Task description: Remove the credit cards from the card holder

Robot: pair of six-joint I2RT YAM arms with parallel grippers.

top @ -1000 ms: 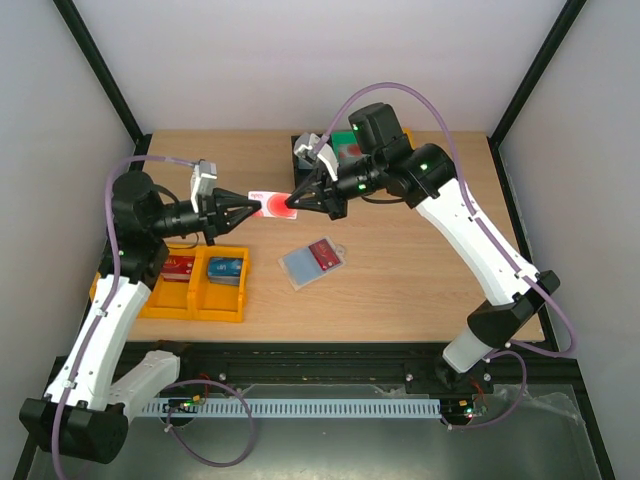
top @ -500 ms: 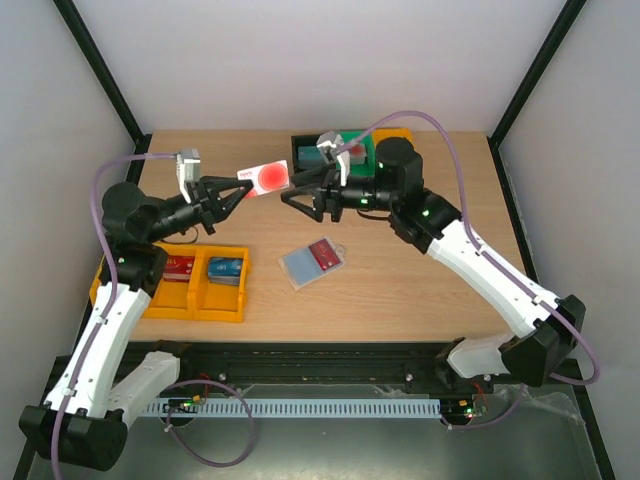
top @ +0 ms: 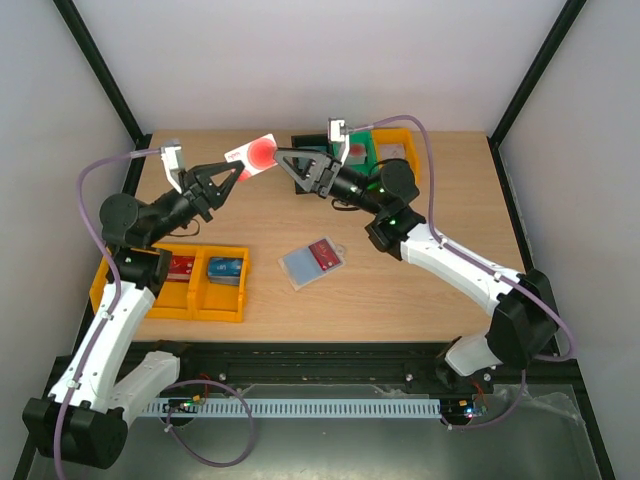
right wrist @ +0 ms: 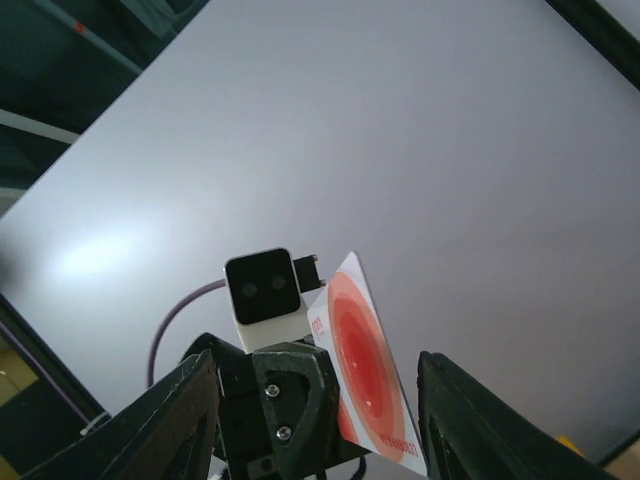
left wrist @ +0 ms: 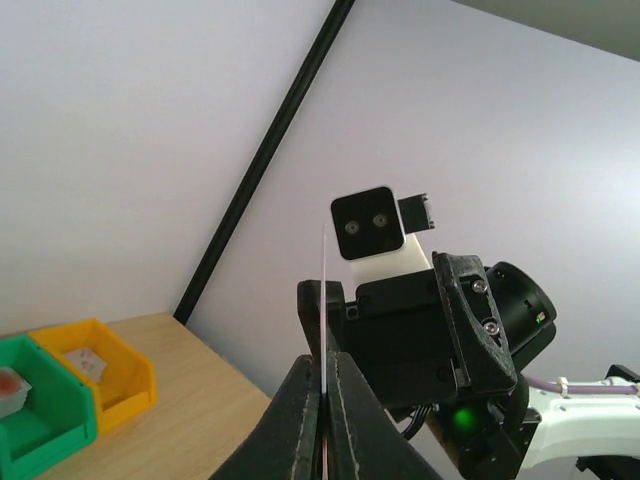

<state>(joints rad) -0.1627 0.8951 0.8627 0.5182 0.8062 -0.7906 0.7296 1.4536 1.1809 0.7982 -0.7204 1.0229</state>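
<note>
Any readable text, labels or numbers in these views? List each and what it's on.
Nothing can be read.
On the white card with red circle in the left gripper: small red print along its edges, too small.
On the red card in the card holder: pale marks, blurred.
On the red item and blue item in the yellow bin: print too small.

left tool [top: 232, 174] | raised card [top: 254, 153] higher | right tool [top: 292, 168] let go
</note>
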